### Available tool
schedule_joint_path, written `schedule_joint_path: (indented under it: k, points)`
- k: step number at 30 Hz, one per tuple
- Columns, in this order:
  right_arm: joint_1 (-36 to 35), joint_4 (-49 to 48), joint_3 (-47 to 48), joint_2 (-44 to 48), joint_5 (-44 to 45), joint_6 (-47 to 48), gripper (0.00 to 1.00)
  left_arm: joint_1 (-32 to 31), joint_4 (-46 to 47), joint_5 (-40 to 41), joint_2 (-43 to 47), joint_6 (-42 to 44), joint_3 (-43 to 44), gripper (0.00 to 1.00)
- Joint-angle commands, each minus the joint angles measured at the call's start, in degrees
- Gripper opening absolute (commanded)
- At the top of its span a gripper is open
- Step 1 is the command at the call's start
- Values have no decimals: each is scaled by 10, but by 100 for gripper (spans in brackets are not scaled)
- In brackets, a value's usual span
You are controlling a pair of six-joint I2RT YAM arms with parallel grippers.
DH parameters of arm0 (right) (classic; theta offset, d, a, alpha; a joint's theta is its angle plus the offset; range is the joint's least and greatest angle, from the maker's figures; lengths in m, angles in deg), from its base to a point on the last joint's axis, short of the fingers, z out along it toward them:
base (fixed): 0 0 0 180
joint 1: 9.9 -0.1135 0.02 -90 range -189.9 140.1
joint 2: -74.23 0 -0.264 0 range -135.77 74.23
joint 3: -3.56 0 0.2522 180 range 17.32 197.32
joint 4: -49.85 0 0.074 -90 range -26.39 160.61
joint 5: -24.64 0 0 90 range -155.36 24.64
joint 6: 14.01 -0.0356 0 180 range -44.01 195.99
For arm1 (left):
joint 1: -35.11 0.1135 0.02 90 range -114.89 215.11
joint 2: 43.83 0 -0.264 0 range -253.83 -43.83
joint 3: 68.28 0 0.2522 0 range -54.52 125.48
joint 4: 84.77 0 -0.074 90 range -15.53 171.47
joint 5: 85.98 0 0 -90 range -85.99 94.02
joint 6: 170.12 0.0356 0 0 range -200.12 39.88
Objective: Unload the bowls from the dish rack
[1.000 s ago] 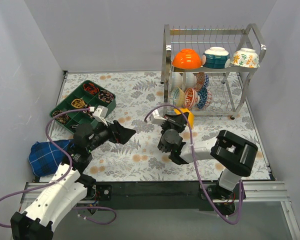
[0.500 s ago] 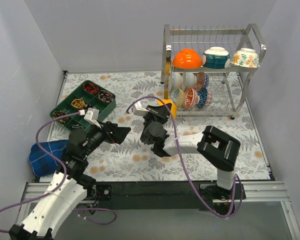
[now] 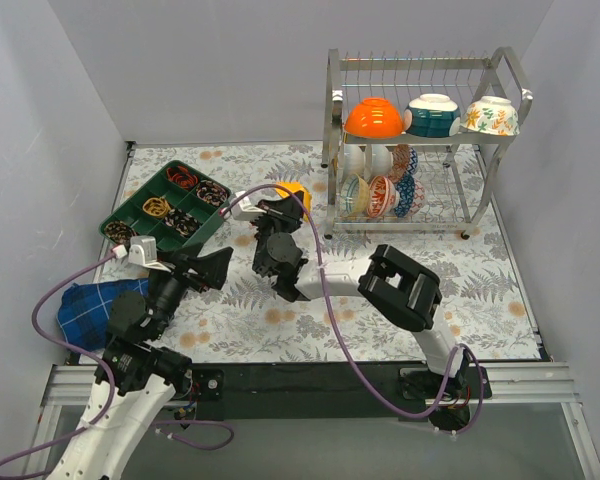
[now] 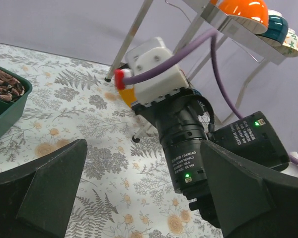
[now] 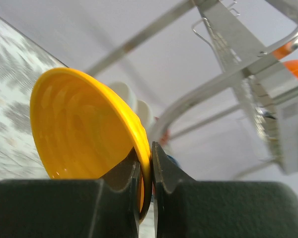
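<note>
step: setting out one bowl | right claw point(image 5: 145, 148) pinches yellow bowl point(image 5: 84, 129) by its rim, held just left of dish rack point(image 3: 335, 120) | left claw point(image 3: 218, 264) spread, empty | next: lower to tabletop point(image 3: 480, 280), release

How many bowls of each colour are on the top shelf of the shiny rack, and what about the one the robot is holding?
Orange bowl, top shelf of the dish rack: 1
Teal bowl, top shelf: 1
White floral bowl, top shelf: 1
Yellow bowl, pinched in the right gripper: 1
Total: 4
</note>
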Motion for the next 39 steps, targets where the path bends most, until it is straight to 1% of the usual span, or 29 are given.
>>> schedule_joint_path:
  k: [1,2,3,4,6,8,9,10,11,12,13,15,16,17,18,19,20,22,25,29,35,38,39]
  points:
    - [18,101,30,70,-105,-341,1,-3,-13,42,13,10,-6,98]
    - [21,181,41,73,-116,-377,1,-3,-12,47,16,11,-6,98]
    - [25,199,45,76,-123,-409,1,-2,-14,52,18,13,-6,98]
    - [25,208,47,76,-137,-411,1,-2,-14,54,19,13,-6,98]
    - [25,265,52,78,-156,-428,1,-3,-14,59,17,14,-7,98]
    - [30,344,51,93,-200,-518,1,-3,-13,60,7,19,-7,98]
    - [34,427,51,100,-216,-553,1,-3,-12,60,1,21,-6,98]
    - [37,463,52,115,-249,-621,1,-2,-12,60,-14,23,-4,98]
    - [42,494,52,122,-263,-650,1,-3,-14,61,-22,24,-1,98]
    - [43,555,52,129,-276,-674,1,-3,-19,61,-30,24,1,98]
    - [44,582,52,145,-303,-724,1,-3,-22,60,-41,24,3,98]
    - [55,652,59,158,-342,-781,1,-3,-23,60,-65,23,6,98]
    - [60,708,61,172,-385,-809,1,-2,-24,57,-75,22,6,98]
    - [72,727,57,180,-408,-859,1,-2,-24,53,-95,22,7,98]
    - [78,745,51,188,-430,-879,1,-3,-25,46,-108,24,10,98]
    - [85,761,32,208,-470,-896,1,-2,-25,39,-119,26,12,98]
    - [95,762,18,219,-490,-926,1,-2,-26,25,-134,29,13,98]
    - [102,762,-18,250,-537,-949,1,-3,-31,15,-173,31,22,98]
    - [112,769,-45,281,-583,-982,1,-2,-34,-11,-217,29,29,98]
    - [116,769,-91,310,-628,-1012,1,-2,-35,-41,-254,21,37,98]
    - [117,768,-119,308,-661,-1052,1,-3,-17,-120,-312,11,48,98]
    - [116,762,-129,307,-687,-1070,1,-2,-15,-124,-349,10,53,90]
    - [117,758,-132,309,-693,-1075,1,-2,-21,-121,-358,6,58,88]
